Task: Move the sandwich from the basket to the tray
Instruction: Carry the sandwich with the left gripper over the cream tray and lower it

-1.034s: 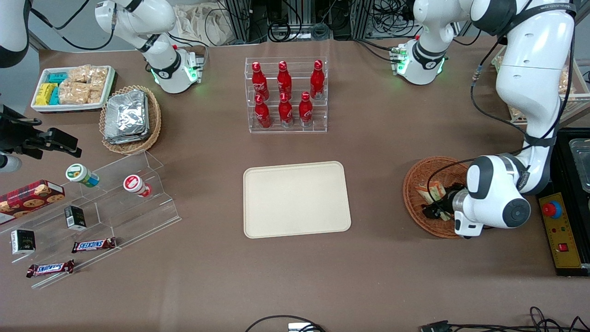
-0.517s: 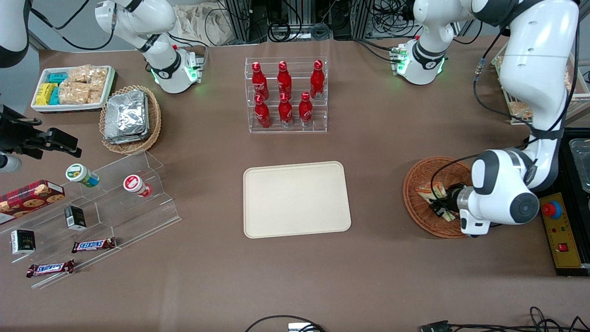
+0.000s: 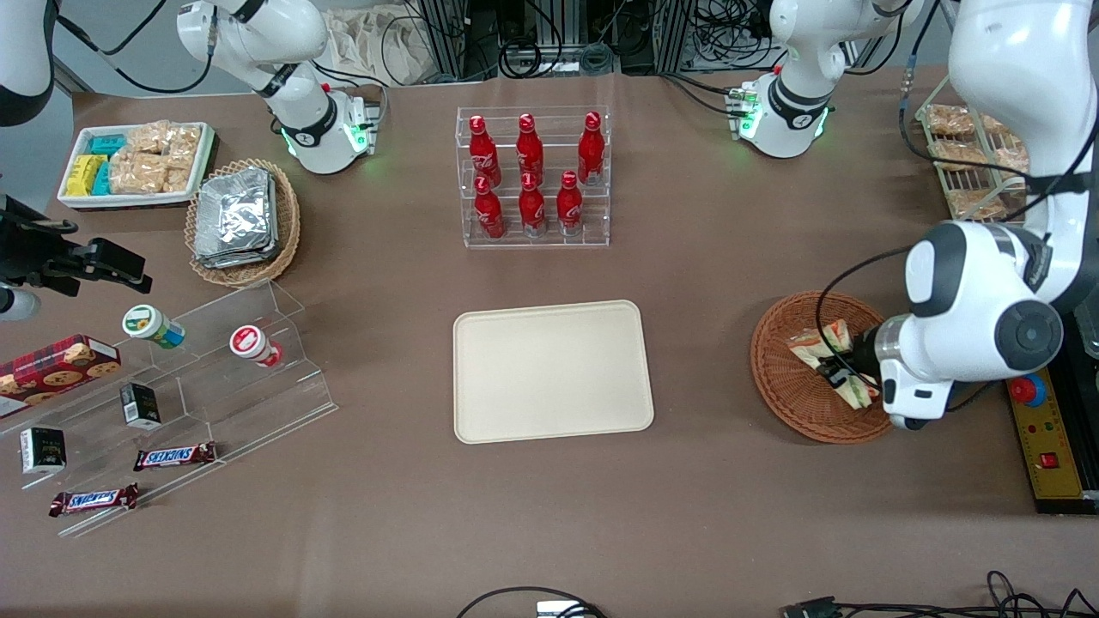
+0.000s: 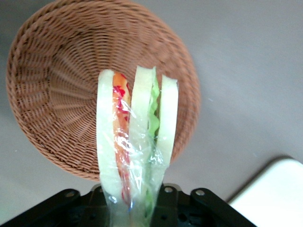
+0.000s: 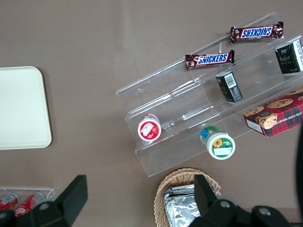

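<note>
gripper point(image 3: 834, 372) is clamped on one plastic-wrapped sandwich point(image 4: 135, 142), a wedge of three pale bread slices with red and green filling, held above the round woven wicker basket point(image 4: 52, 90). that basket is empty. one flat, smooth cream tray point(image 3: 551, 370) sits well apart.

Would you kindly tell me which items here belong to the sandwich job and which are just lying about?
Job: sandwich lifted above basket, held in the tool; tray.
Lying about: cola bottles, foil packets, Snickers bars, cookie box.
</note>
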You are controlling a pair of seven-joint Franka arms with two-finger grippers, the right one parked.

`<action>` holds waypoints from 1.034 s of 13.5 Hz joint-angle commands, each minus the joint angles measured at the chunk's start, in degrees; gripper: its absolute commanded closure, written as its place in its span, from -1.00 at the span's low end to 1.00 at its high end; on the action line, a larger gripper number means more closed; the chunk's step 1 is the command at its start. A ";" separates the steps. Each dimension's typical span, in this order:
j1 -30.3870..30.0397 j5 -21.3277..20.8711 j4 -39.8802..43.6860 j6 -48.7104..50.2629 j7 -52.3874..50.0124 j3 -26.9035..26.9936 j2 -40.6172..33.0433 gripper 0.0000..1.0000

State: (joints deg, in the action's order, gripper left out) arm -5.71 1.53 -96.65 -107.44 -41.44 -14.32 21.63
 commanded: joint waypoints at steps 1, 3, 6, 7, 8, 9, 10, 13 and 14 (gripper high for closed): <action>2.19 -0.92 3.56 3.45 1.79 -2.46 0.07 1.00; 6.48 -0.92 6.46 3.99 1.97 -2.64 1.83 1.00; 11.93 -0.74 10.07 3.82 2.15 -2.73 4.72 1.00; 14.04 -0.74 11.21 3.55 2.41 -2.73 6.13 1.00; 15.63 -0.57 12.61 3.29 2.41 -2.73 8.14 1.00; 17.47 -0.39 14.19 3.11 2.41 -2.73 10.16 1.00; 19.23 -0.48 15.86 3.11 2.41 -2.73 12.36 1.00; 21.52 -0.30 18.34 2.41 4.50 -3.08 17.29 1.00; 22.14 -0.04 18.25 1.19 7.31 -3.08 18.44 1.00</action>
State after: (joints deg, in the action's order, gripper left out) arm 15.15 1.43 -81.84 -106.07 -37.88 -17.58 36.64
